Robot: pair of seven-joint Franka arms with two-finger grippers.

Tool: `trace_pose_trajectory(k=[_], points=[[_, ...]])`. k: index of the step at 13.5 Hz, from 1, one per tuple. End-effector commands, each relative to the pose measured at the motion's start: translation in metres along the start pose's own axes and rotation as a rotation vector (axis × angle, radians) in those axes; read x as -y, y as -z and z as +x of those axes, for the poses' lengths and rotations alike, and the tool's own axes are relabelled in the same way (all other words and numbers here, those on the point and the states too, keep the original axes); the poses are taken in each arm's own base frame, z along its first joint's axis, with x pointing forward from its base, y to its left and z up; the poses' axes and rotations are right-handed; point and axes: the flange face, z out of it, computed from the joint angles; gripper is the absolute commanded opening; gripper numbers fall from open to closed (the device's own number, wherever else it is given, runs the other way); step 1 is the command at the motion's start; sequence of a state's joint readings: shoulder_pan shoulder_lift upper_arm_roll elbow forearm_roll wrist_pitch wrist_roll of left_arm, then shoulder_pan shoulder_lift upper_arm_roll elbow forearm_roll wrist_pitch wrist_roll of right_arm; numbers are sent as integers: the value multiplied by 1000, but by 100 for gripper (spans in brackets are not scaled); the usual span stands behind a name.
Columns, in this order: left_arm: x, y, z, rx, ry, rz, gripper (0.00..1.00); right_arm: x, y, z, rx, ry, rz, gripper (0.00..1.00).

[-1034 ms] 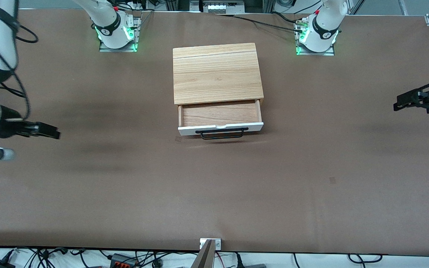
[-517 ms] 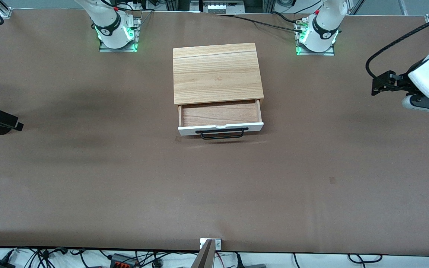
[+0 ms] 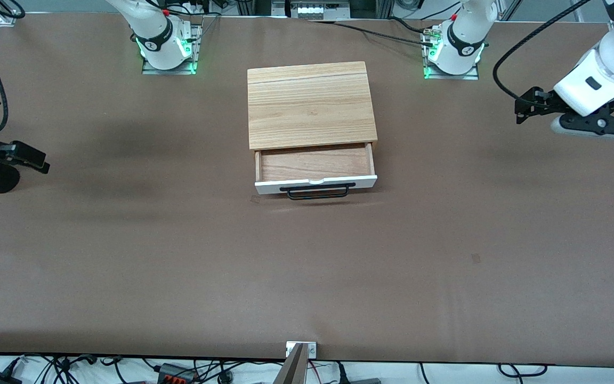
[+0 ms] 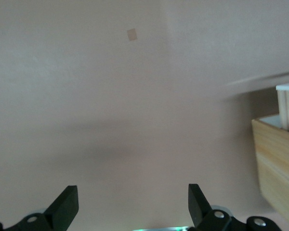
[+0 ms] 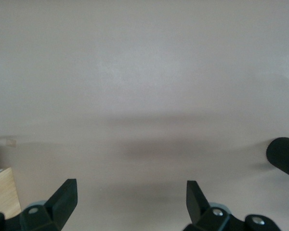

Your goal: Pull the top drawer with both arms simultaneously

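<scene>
A: Sitting mid-counter (image 3: 126, 277), the top drawer (image 3: 315, 164) is pulled out of its wooden box (image 3: 309, 104), showing bare wood inside.

B: And the tools?

A: Left tool (image 3: 525, 106) and right tool (image 3: 30, 159) hang spread apart over the counter's ends, gripping nothing.

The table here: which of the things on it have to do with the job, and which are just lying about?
Part of the job:
- top drawer, pulled open, its black bar handle free
- left gripper, open, over the table's left-arm end
- right gripper, open, over the right-arm end

Just there:
- wooden box holding the drawer
- table
</scene>
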State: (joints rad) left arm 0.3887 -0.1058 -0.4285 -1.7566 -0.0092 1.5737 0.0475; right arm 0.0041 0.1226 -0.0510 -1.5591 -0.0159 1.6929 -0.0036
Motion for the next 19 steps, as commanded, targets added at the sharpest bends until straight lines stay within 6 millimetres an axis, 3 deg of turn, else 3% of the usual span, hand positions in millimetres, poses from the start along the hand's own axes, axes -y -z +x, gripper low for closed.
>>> trace_pose_trajectory(k=[1, 5, 10, 13, 14, 19], points=[[26, -2, -7, -11, 70, -33, 100, 0, -3, -29, 1, 21, -8, 100], [29, 0, -1, -16, 62, -40, 100, 0, 9, -24, -24, 22, -3, 100], [38, 2, 6, -21, 66, -52, 100, 4, 10, -26, -15, 32, -4, 100], [37, 1, 6, -19, 64, -51, 100, -6, 10, -27, -15, 11, 1, 100], [37, 2, 6, -21, 64, -51, 100, 6, 10, -27, -15, 31, 3, 100], [38, 1, 6, -18, 64, -51, 100, 11, 12, -28, -14, 47, -2, 100]])
